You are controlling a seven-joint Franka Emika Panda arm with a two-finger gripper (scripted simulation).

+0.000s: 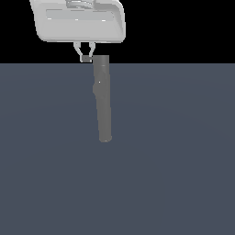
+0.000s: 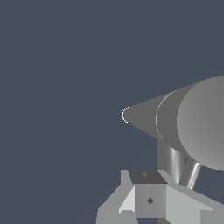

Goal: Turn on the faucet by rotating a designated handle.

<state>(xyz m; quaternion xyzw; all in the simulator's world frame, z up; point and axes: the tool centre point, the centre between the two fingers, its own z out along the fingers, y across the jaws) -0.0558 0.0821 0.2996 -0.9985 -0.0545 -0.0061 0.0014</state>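
The faucet point(image 1: 103, 98) is a long, narrow mid-grey column standing upright on the dark floor, with its flat end at the top. In the wrist view the faucet point(image 2: 175, 118) is seen end-on, its flat end large and close. The handle point(image 2: 192, 175) is a thin light-grey rod sticking out from that end beside a thicker shiny stub. My gripper point(image 1: 86, 58) hangs from its pale block, its tips together right beside the faucet's flat end. In the exterior view I cannot separate the handle from the tips. In the wrist view the fingers point(image 2: 150, 200) meet just in front of the handle, jaws shut.
The flat dark blue-grey floor point(image 1: 174, 174) spreads all around the faucet. A black background lies beyond its far edge. My pale-grey hand block point(image 1: 80, 20) fills the upper part of the exterior view's left.
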